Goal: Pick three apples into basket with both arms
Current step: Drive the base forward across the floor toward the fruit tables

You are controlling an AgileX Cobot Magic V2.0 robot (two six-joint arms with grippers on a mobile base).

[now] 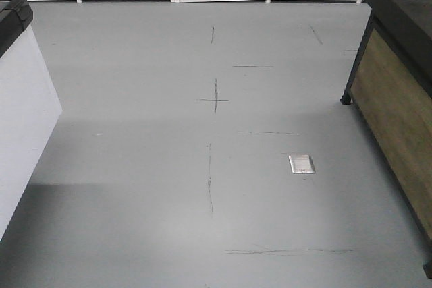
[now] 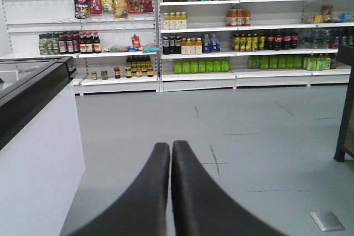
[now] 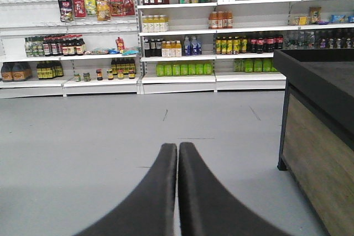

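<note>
Left gripper (image 2: pixel 170 146), right gripper (image 3: pixel 177 147), black, curved, closed

All we see of the left gripper (image 2: pixel 170 146) is a pair of smooth, matte black fingers (image 2: pixel 196 197), broad at the base and curving inward to narrow, rounded tips. The right gripper (image 3: pixel 177 147) looks the same to us: two dark, horn-shaped fingers (image 3: pixel 207 203) with a faint grey sheen on top.
</note>
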